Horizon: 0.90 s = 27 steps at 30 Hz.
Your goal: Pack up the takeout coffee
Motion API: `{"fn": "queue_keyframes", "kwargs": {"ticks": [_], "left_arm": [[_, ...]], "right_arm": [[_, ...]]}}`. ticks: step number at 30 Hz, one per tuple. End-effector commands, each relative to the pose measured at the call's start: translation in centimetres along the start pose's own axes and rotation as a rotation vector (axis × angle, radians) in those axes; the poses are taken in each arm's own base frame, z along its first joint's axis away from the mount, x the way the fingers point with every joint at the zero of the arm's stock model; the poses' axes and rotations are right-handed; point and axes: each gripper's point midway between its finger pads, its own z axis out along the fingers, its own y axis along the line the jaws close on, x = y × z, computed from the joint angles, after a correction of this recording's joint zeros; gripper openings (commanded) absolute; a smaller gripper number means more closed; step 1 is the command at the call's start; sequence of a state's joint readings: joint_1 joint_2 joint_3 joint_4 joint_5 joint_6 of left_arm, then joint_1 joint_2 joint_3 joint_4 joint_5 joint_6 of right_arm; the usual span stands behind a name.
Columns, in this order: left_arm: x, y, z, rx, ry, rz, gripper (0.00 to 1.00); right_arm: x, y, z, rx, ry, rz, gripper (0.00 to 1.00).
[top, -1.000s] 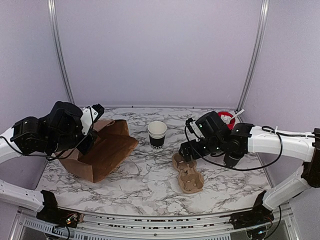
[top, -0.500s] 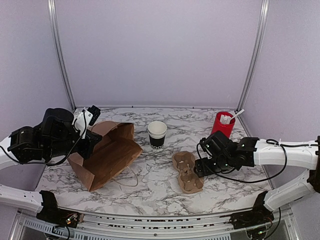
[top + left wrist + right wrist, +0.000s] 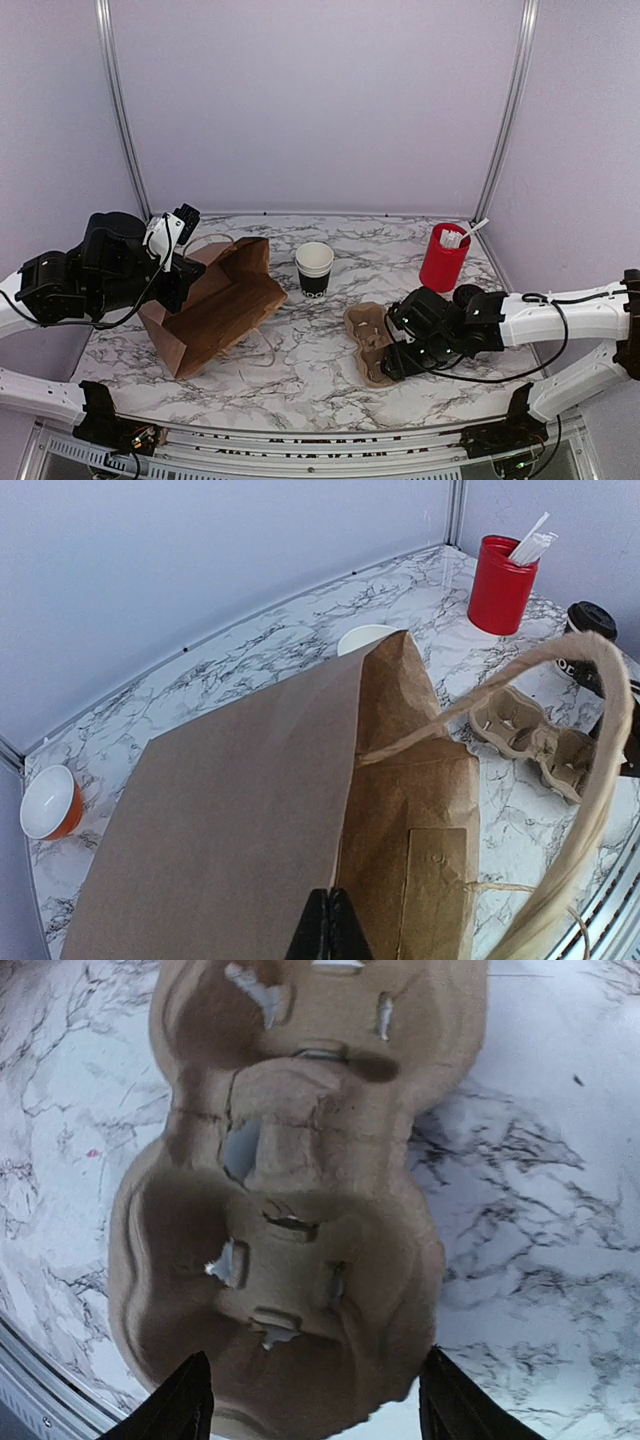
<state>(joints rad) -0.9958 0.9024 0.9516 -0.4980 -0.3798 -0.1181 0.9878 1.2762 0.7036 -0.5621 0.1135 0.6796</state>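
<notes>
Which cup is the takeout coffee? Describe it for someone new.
Find the red cup with white sticks at the table's far right. Just nearer than it, beside the right arm, stands the coffee: small, black, the only cup with a lid, unlike the open stack mid-table.

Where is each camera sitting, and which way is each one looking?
Top external: high up behind the arms, looking down on the marble table; both arms show, the left gripper at the paper bag.
Left wrist: on the left arm, looking across the bag toward the red cup; its shut fingertips show.
Right wrist: on the right arm, looking straight down at the cup carrier; two fingertips show.
Shared: all three see the carrier; top and left wrist share the bag.
</notes>
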Motion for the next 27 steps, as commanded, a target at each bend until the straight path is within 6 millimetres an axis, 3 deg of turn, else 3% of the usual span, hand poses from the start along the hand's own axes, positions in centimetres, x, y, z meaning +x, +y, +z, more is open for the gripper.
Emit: {"fn": "queue_keyframes", "kwargs": {"ticks": [1, 5, 7, 15, 21, 27], "left_arm": [[-2.0, 0.3, -0.4, -0.019, -0.057, -0.037, 0.0], [-2.0, 0.3, -0.3, -0.024, -0.056, -0.029, 0.0], [-2.2, 0.4, -0.3, -0.027, -0.059, -0.026, 0.0], [-2.4, 0.5, -0.7, -0.027, -0.073, -0.027, 0.0], [-2.8, 0.8, -1.1, -0.033, -0.089, -0.027, 0.0], [-2.7, 0.7, -0.8, -0.036, -0.078, -0.036, 0.0]], "right_arm": [[0.2, 5.7, 0.1, -0.16, 0.01, 0.017, 0.69], [-0.2, 10.7, -0.5, -0.261, 0.008, -0.031, 0.7], [-0.7, 11.8, -0.8, -0.269, 0.003, -0.063, 0.7], [-4.6, 7.3, -3.0, -0.001, -0.119, -0.286, 0.76], [-6.2, 9.0, -2.4, -0.063, -0.161, -0.53, 0.81], [-8.1, 10.2, -0.3, -0.161, -0.151, -0.619, 0.81]]}}
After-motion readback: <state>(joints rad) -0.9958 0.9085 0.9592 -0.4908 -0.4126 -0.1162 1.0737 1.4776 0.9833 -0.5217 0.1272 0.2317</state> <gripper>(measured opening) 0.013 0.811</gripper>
